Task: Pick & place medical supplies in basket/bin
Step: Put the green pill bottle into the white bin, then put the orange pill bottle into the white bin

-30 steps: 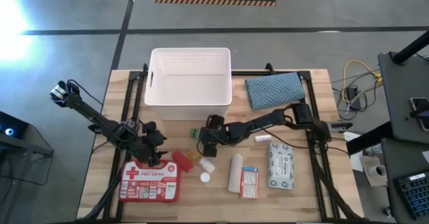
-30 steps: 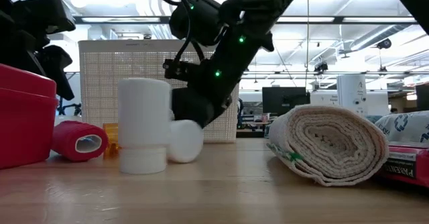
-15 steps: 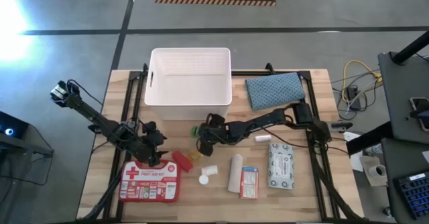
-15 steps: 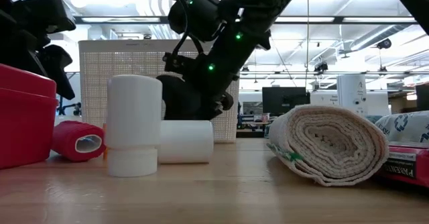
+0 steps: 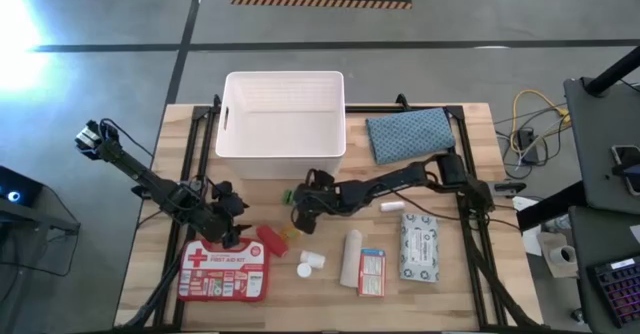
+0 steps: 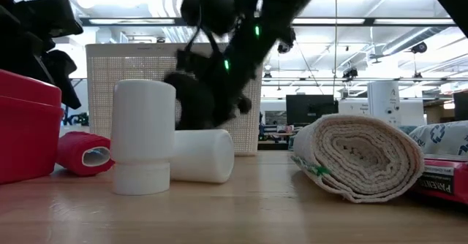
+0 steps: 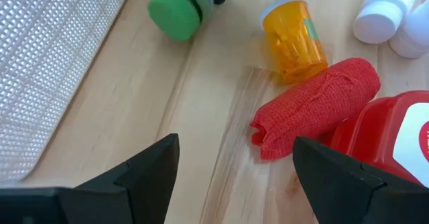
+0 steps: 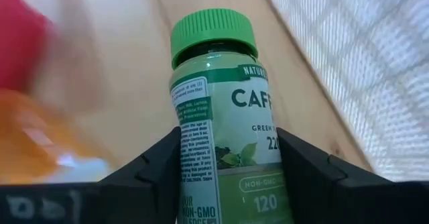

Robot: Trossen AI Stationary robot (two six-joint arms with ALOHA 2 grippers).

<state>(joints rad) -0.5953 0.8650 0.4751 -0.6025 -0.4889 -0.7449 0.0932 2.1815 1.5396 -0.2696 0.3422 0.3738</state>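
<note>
Right tool (image 5: 300,206) sits just off the 6 o'clock wall of the white bin (image 5: 285,114), its fingers (image 8: 157,167) pinching a green-capped bottle (image 8: 224,123) by the body; the cap points away from the wrist, with the bin's mesh wall close beside it. In the left wrist view the same green cap (image 7: 173,11) shows lying near the bin wall. Left tool (image 5: 232,229) hangs over the counter (image 5: 470,294) at about 7 o'clock from the bin, just above the red first-aid case (image 5: 224,271); its fingers (image 7: 141,174) are spread, holding nothing. Ahead of them lie a red gauze roll (image 7: 315,106) touching the case's rim, and an orange pill bottle (image 7: 293,37) on its side just beyond the roll. Two white bottles (image 5: 311,263) rest at 6 o'clock from the bin; in the low view one stands upright (image 6: 142,136) and one lies on its side (image 6: 201,155) touching it. To their 3 o'clock, in a row: white roll (image 5: 351,258), small red-white box (image 5: 372,272), grey wipes pack (image 5: 420,246). A small white vial (image 5: 391,206) lies near the right arm. Blue-grey cloth pouch (image 5: 408,134) lies at 3 o'clock of the bin. Bin interior shows nothing inside.
</note>
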